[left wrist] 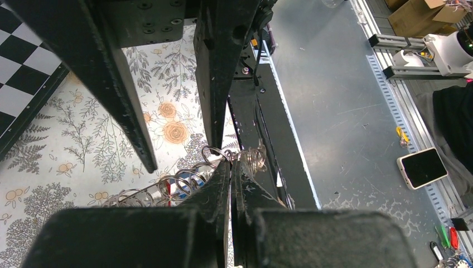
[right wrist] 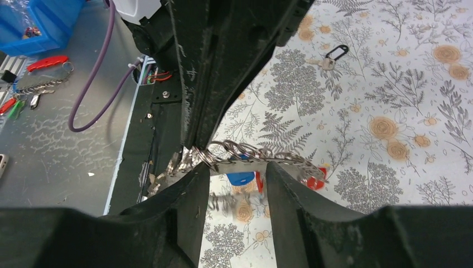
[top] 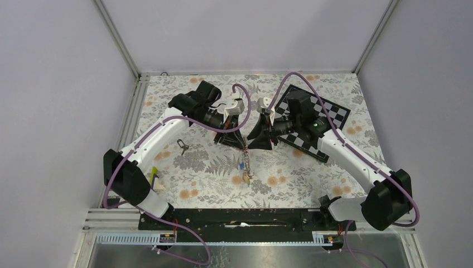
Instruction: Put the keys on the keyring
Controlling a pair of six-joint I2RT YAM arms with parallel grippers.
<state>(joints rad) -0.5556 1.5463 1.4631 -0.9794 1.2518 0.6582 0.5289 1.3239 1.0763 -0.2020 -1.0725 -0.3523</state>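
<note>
Steel keyring chain (right wrist: 251, 152) is clenched in the left jaws; the right jaws straddle it, parted. Close squarely on one ring, chain taut.

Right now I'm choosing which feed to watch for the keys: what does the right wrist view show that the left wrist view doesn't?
Only the right wrist view: a black-headed key lying alone on the floral tablecloth. Only the left wrist view: the black-and-white chequered board. Both: a blue plastic-headed key and a red plastic-headed key, partly hidden in the left view, hanging from the chain of silver metal rings, pinched by the shut left claw, above the tablecloth.
</note>
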